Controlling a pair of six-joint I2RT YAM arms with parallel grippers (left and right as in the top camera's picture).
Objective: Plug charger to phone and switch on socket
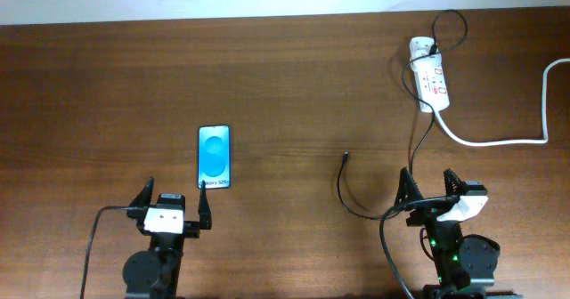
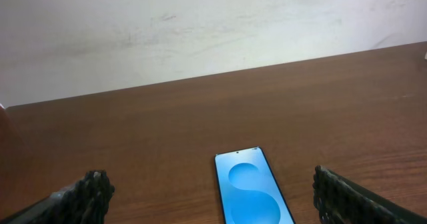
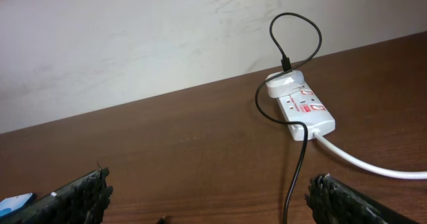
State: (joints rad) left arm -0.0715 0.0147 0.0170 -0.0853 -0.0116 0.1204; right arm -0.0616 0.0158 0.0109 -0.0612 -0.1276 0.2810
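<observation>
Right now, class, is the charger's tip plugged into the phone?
No: the charger lies loose, its tip well apart from the phone.

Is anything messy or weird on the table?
Nothing is broken or spilled. The charger just flops in loops from the socket, and its tip lies loose on the wood, apart from the phone.
</observation>
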